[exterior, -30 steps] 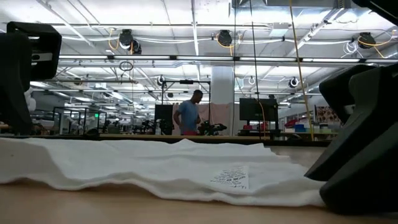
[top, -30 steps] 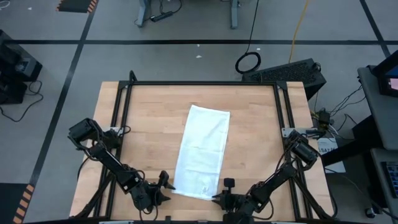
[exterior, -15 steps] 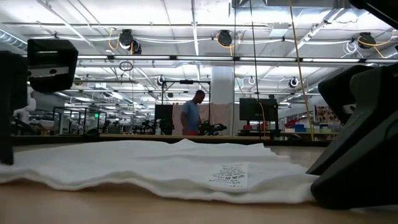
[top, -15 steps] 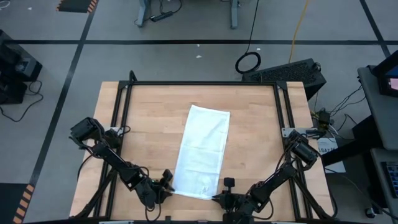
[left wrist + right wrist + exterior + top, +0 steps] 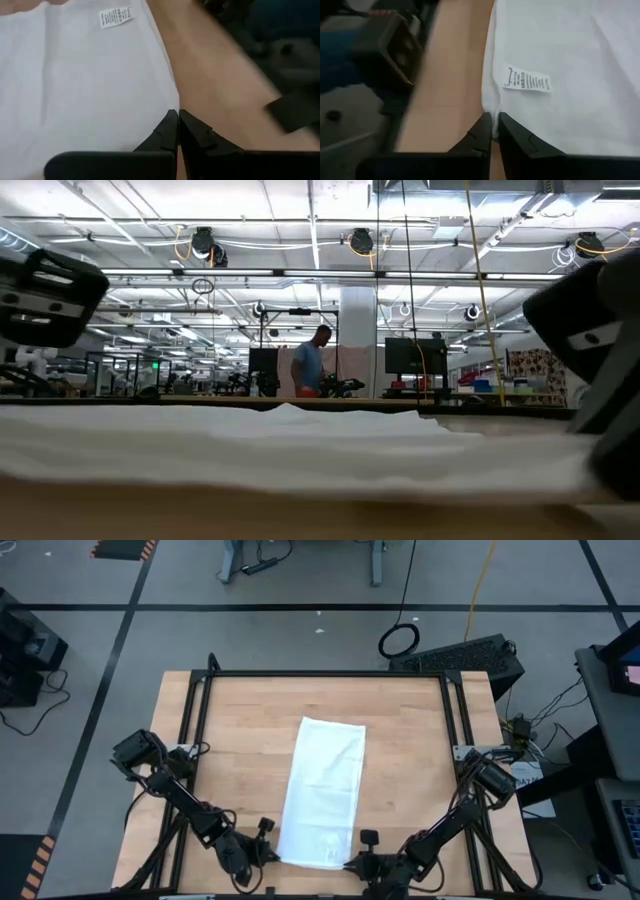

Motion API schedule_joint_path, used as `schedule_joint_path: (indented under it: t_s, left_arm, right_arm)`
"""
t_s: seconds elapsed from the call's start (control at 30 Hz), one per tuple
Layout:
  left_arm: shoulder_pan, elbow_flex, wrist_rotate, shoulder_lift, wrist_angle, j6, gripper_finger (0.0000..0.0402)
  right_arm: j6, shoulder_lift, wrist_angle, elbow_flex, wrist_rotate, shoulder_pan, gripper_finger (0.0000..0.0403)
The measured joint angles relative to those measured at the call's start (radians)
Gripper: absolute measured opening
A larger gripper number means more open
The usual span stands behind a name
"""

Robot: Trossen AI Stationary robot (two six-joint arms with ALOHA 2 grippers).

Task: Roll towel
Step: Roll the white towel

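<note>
Since a second ago, the towel has slid a little toward the table's near edge, and both grippers have drawn back with it. Its near end now sits lower in the overhead picture, between the two grippers, and its far end has come away from where it lay.

The towel is plain white, a long rectangle lying lengthwise down the middle of the wooden table, slightly slanted, with its far end leaning to the right. Soft creases run across its surface. A small printed label is sewn near one near corner; the same label shows in the left wrist view. From table height the cloth reads as a low, rumpled white band spanning the picture.

The left gripper sits at the towel's near left corner. In its wrist view its fingers are pressed together over the cloth's side edge, pinching it. The right gripper sits at the near right corner. Its fingers are likewise nearly closed, with a thin sliver of white edge caught between them.

Both arms reach in low from the table's left and right sides. Beyond the table, a person stands far off in the workshop.
</note>
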Motion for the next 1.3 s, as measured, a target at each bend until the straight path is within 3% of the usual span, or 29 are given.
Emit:
schedule_joint_path:
  t_s: [0.3, 0.5, 0.7, 0.83, 0.93, 1.07, 1.3]
  left_arm:
    - [0.032, -0.001, -0.013, -0.034, 0.003, -0.092, 0.0012]
    - [0.119, -0.001, 0.022, -0.061, -0.13, -0.166, 0.0012]
    - [0.203, -0.001, 0.226, -0.062, -0.126, -0.166, 0.0012]
    - [0.199, -0.002, 0.413, -0.07, 0.016, -0.166, 0.0012]
    - [0.174, -0.001, 0.47, -0.072, 0.118, -0.143, 0.0012]
    - [0.159, 0.0, 0.474, -0.077, 0.133, -0.131, 0.0012]
    - [0.205, -0.001, 0.425, -0.076, -0.084, -0.134, 0.0012]
  right_arm:
    - [0.03, -0.071, -0.072, 0.001, -0.112, -0.031, 0.0009]
    - [0.061, -0.119, -0.189, 0.001, -0.283, -0.104, 0.0003]
    - [0.041, -0.14, -0.279, 0.002, -0.37, -0.155, 0.0003]
    - [0.023, -0.14, -0.258, 0.002, -0.453, -0.157, 0.0003]
    - [0.033, -0.14, -0.226, 0.002, -0.514, -0.149, 0.0002]
    - [0.016, -0.14, -0.178, 0.005, -0.536, -0.141, 0.0002]
    - [-0.023, -0.168, -0.241, 0.004, -0.513, -0.168, 0.0002]
